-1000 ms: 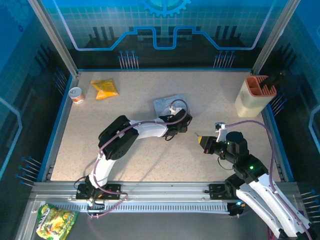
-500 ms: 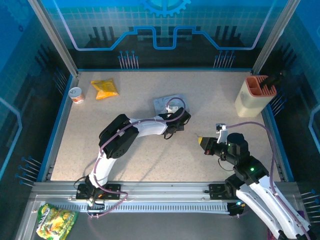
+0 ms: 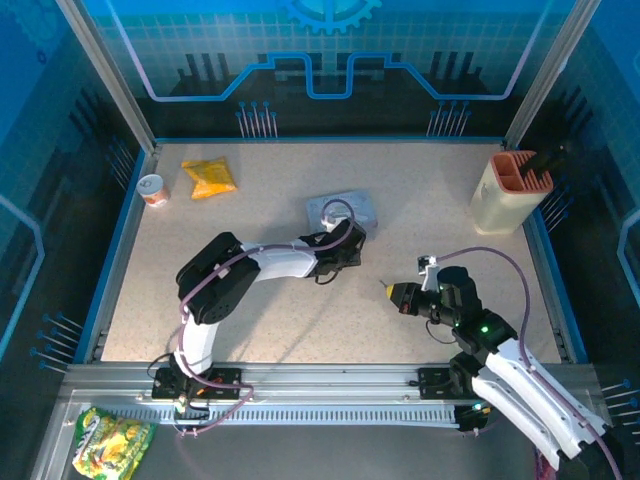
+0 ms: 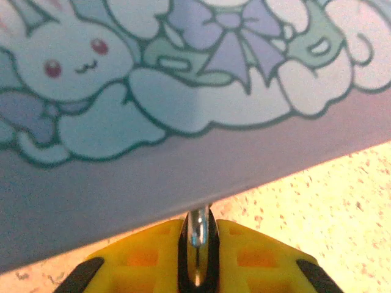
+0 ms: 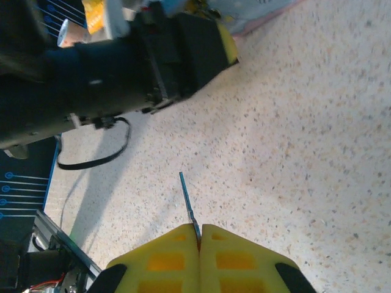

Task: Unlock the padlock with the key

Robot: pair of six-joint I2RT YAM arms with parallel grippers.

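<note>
status: unlock not done yet, I'm still in the approach. right fingers (image 5: 177, 259) are pinching fully together on the key (image 5: 187, 198), with the thin blade sticking out ahead of the tips. in the top view they're hanging low over the counter (image 3: 450, 190), mid-right, key showing as a sliver at the tips

left fingers (image 4: 153, 256) are sitting almost closed on a narrow dark piece with a silvery strip in it. I'm reading that as the padlock (image 4: 197, 235) held edge-on, but I can't tell where the keyhole is or how the shackle is sitting. that grip is sitting right up against the side wall of the pale tin (image 4: 183, 79) with the bunny print, near the middle of the counter

so I'm judging both pickups done, key and padlock each in hand. still to do: lining the blade up with the keyway, inserting, turning, shackle popping. the two grips are near each other but apart, nothing mating yet. in the right wrist view the blade is aiming more at the left wrist body than at its tips, so alignment is needing work

vs a second ago: right arm is coming in left and slightly nearer the bases, key going with it. left arm is swinging its elbow out to the left and the wrist is sliding left along the tin, uncovering more of the tin's right end. tin itself isn't looking moved
</note>
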